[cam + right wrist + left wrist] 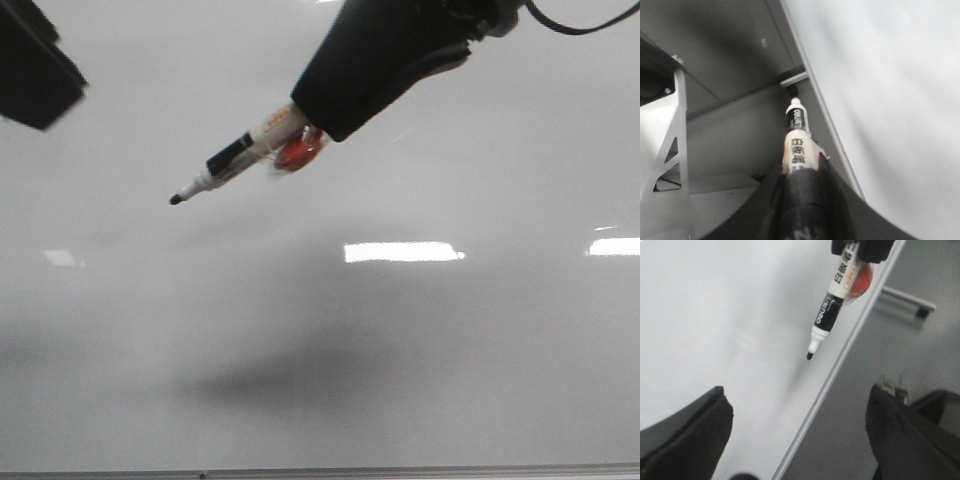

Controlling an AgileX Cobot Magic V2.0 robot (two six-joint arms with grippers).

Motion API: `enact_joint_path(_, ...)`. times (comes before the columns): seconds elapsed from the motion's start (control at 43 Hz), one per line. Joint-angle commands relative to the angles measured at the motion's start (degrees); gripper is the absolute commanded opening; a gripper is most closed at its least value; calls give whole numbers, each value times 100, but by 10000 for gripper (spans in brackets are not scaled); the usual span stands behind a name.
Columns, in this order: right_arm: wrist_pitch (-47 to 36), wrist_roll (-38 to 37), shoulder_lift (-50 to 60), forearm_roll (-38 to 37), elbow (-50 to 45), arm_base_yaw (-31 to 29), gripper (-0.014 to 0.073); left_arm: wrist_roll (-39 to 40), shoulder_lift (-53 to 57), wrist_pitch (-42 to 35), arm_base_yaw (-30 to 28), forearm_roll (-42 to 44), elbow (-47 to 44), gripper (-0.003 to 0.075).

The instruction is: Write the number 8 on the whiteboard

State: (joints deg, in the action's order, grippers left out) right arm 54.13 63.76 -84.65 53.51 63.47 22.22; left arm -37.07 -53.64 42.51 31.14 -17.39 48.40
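The right gripper [312,128] is seen clamped on a marker [240,155], the barrel being gripped between its dark fingers [802,200] with a red-orange part [299,150] visible just beside the grip. The marker is held tilted, its uncapped black tip [176,199] pointing down and towards the robot's left in the front view. The tip is seen above the whiteboard [420,340]; whether it touches the surface cannot be told, though a soft shadow [290,375] is cast on the board well apart from the tip. The barrel is noted as white with a black band and printed lettering [829,310]. The left gripper [800,440] is recorded with its jaws wide apart and nothing between them, one finger [690,435] being seen over the board and the other beyond the board's edge. In the front view only a dark corner of this arm [35,65] is observed at upper left. The whiteboard is a glossy grey-white surface filling the front view, with a thin frame edge [320,470] along its near side and bright rectangular reflections [400,251] on it. No stroke of the number 8 is visible on the board in any view.
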Motion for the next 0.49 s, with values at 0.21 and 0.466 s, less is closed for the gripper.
enact_joint_path(0.21, -903, 15, 292, 1415, -169, -186, -67, 607, 2486, -1235, -877, -712, -1678, 186)
enact_joint_path(0.466, -1702, 20, 13, 1959, -17, -36, -67, 670, 3079, -1494, -1012, -884, -2093, -20)
